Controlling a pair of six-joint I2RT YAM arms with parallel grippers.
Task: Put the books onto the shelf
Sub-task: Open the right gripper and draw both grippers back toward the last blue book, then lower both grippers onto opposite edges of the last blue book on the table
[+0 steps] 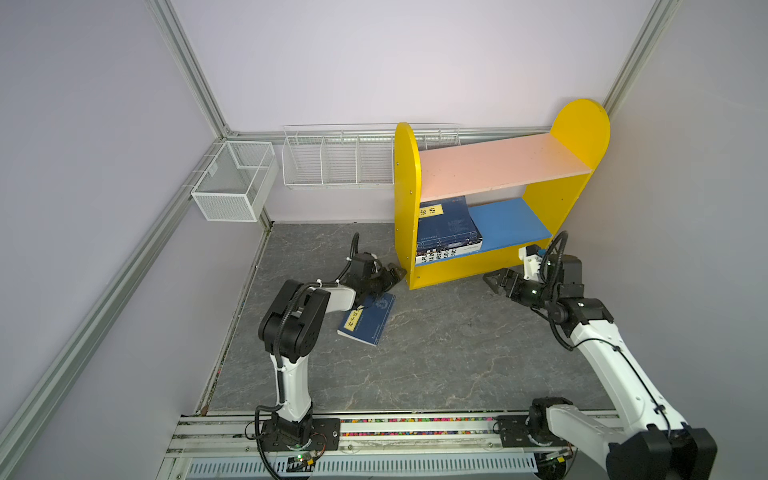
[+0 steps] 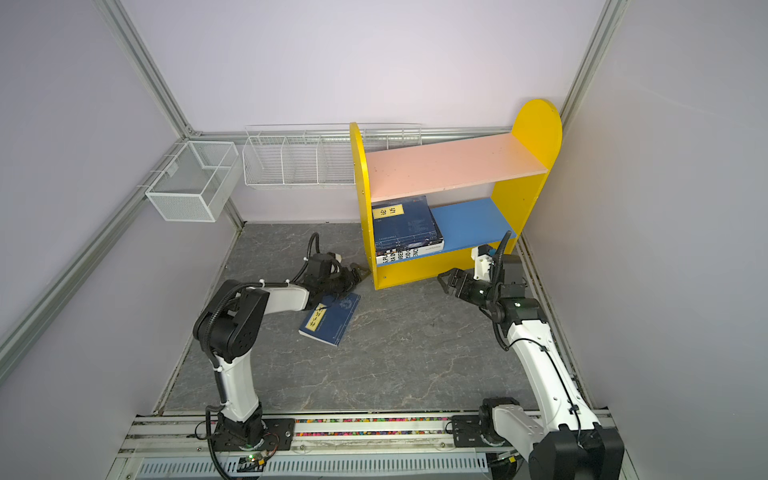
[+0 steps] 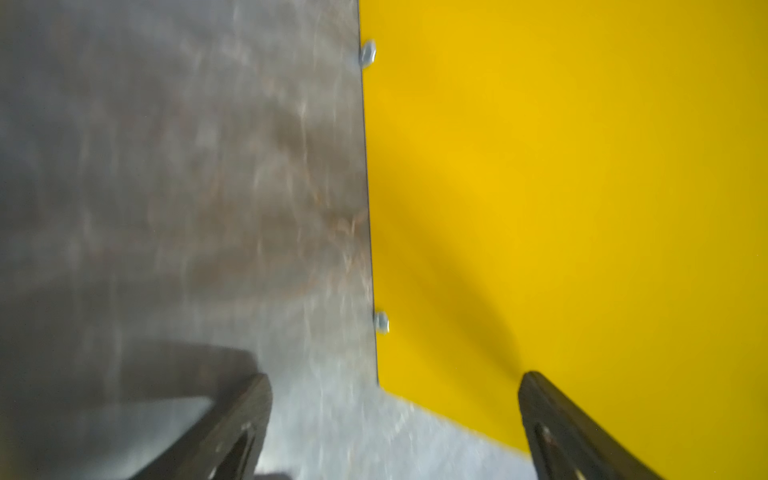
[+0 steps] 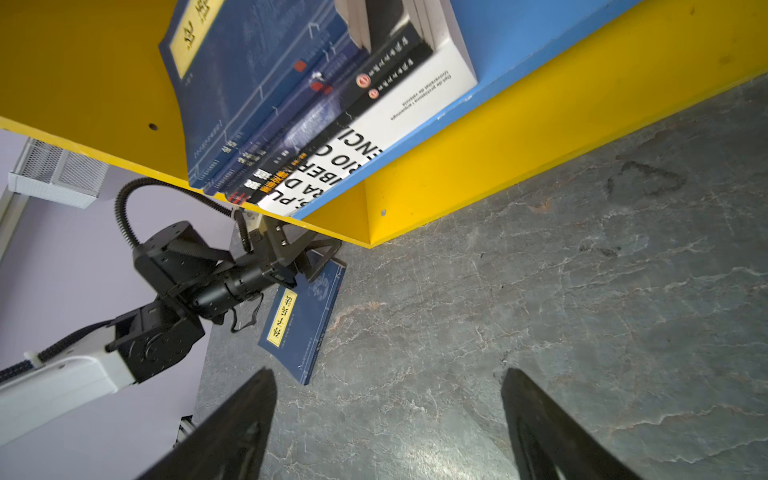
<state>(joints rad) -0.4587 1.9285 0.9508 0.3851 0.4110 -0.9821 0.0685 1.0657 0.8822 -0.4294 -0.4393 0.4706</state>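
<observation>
Navy paperback (image 1: 366,318) lay flat on floor (image 1: 436,353) just this side of left gripper (image 1: 397,274), jaws apart, empty; right gripper (image 1: 494,283) likewise, well away. Probably light, thin, floppy, slick: pinch 1 free edge. Other books (image 1: 449,226) stacked on shelf (image 1: 405,208) beyond both grippers.

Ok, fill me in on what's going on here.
Two robot arms are shelving books. A stack of books already lies on the blue lower board of the shelf. One navy book lies on the grey tabletop. The left pincer and right pincer are both open and empty, the left one low by the shelf's base.
</observation>
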